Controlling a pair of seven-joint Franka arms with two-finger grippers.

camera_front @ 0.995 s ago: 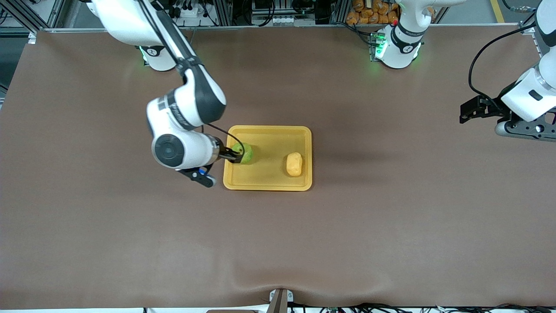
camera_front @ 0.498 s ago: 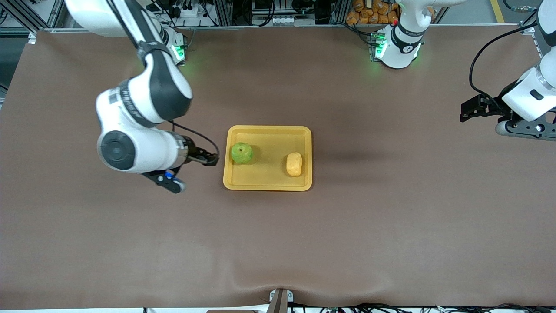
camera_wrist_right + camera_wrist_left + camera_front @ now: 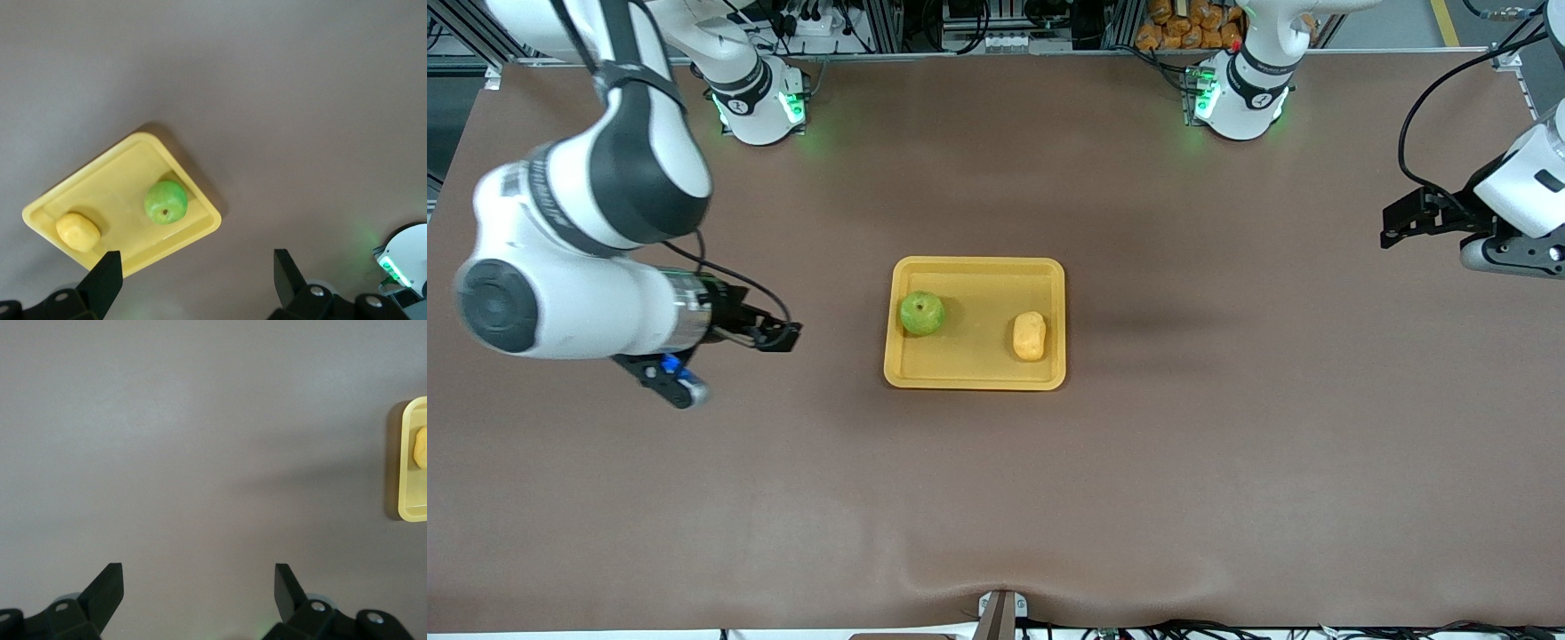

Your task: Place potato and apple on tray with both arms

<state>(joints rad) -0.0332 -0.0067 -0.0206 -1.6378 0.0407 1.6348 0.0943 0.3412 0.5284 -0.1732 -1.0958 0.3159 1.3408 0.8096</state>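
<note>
The yellow-orange tray [image 3: 978, 298] lies mid-table. On it sit the round green apple [image 3: 921, 313], toward the right arm's end, and the oblong yellow potato [image 3: 1029, 336], toward the left arm's end. My right gripper [image 3: 781, 335] hangs open and empty over bare table beside the tray. Its wrist view shows the tray [image 3: 120, 180], apple [image 3: 165, 201] and potato [image 3: 78, 231] off from the open right gripper [image 3: 197, 263]. My left gripper [image 3: 1398, 222] is open and empty over the table's end. From the left gripper [image 3: 197, 580], only the tray's edge [image 3: 404, 460] and potato [image 3: 421, 447] show.
The two arm bases [image 3: 758, 107] [image 3: 1240, 98], lit green, stand along the table's edge farthest from the front camera. The brown table cover has a ripple [image 3: 960, 569] near its closest edge, by a small bracket [image 3: 1000, 613].
My right gripper has drawn back from the apple toward the right arm's end of the table, leaving the apple on the tray. The left gripper stayed about where it was.
</note>
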